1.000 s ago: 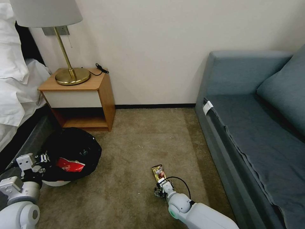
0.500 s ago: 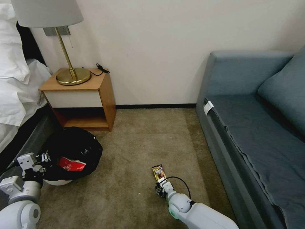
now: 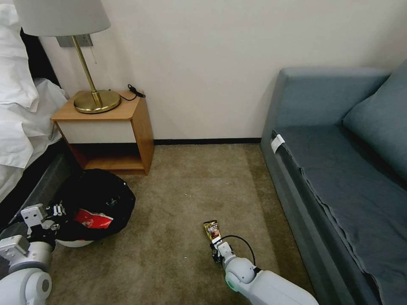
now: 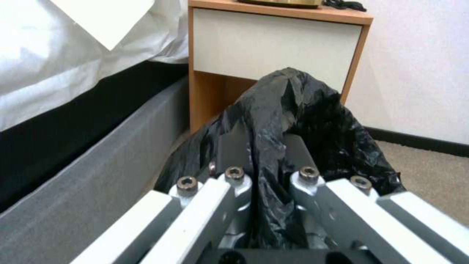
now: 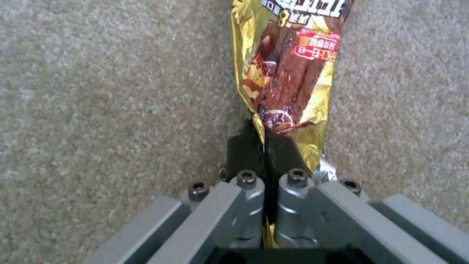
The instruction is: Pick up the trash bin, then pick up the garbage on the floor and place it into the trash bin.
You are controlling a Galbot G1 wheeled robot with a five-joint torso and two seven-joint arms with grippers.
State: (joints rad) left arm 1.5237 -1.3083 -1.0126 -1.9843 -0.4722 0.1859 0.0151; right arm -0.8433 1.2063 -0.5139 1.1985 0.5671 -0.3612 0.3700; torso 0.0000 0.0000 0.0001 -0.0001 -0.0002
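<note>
The trash bin [image 3: 76, 243], white with a black bag [image 3: 97, 192] over its rim, sits low at the left of the head view. My left gripper [image 3: 57, 210] is shut on the bag-covered rim [image 4: 266, 146]. A red-white wrapper [image 3: 93, 220] lies inside the bin. On the carpet in front of me is a brown-gold snack wrapper [image 3: 212, 231], one piece of the garbage. My right gripper [image 3: 216, 249] is shut on the near end of that wrapper [image 5: 288, 84], pinching its edge between the black pads [image 5: 242, 146].
A wooden nightstand [image 3: 108, 131] with a brass lamp [image 3: 95, 99] stands behind the bin. The bed [image 3: 19, 127] runs along the left, its grey base [image 4: 88, 154] close beside the bin. A blue sofa [image 3: 339, 169] fills the right. Tan carpet [image 3: 186, 190] lies between.
My right gripper has closed in on the snack wrapper's near end. The left gripper and bin have stayed almost still.
</note>
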